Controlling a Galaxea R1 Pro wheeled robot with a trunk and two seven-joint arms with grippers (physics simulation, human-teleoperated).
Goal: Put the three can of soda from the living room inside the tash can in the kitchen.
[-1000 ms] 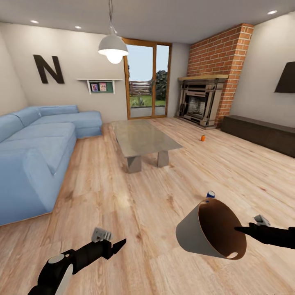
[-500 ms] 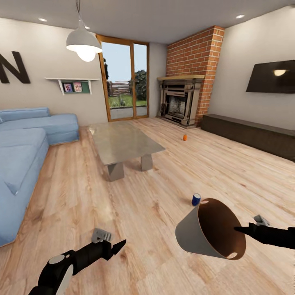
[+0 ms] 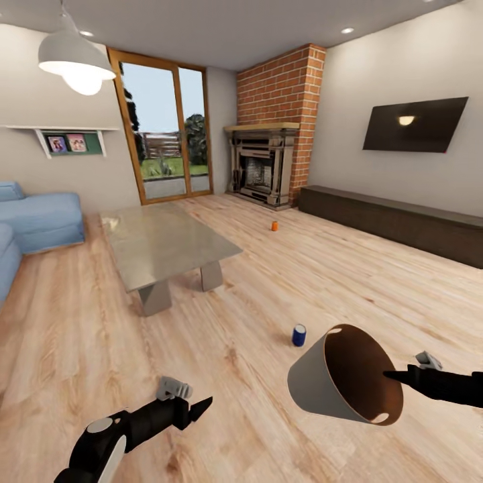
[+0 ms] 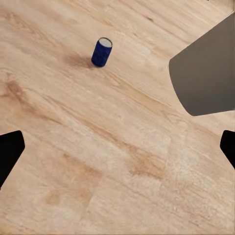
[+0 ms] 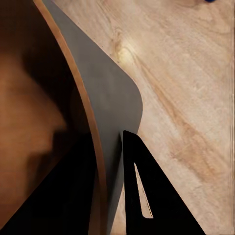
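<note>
In the head view my right gripper (image 3: 394,378) is shut on the rim of the trash can (image 3: 345,372). The bin is tilted, grey outside and copper-brown inside, its mouth facing me. The right wrist view shows one finger inside and one finger (image 5: 139,181) outside the trash can's wall (image 5: 105,93). A blue soda can (image 3: 298,335) stands on the wood floor just left of the bin, also in the left wrist view as the blue can (image 4: 102,52). An orange soda can (image 3: 274,226) stands far off near the fireplace. The second orange can is out of view. My left gripper (image 3: 201,406) hangs open and empty over the floor.
A glass coffee table (image 3: 161,241) stands at mid-left, with a blue sofa (image 3: 40,221) beyond it. The brick fireplace (image 3: 263,164), a long dark bench (image 3: 389,221) and a wall TV (image 3: 412,124) line the right side. Open floor lies between the table and the bench.
The camera has swung to the right, so the room has slid left in the picture. The blue can now shows fully beside the bin. Both arms keep their pose.
</note>
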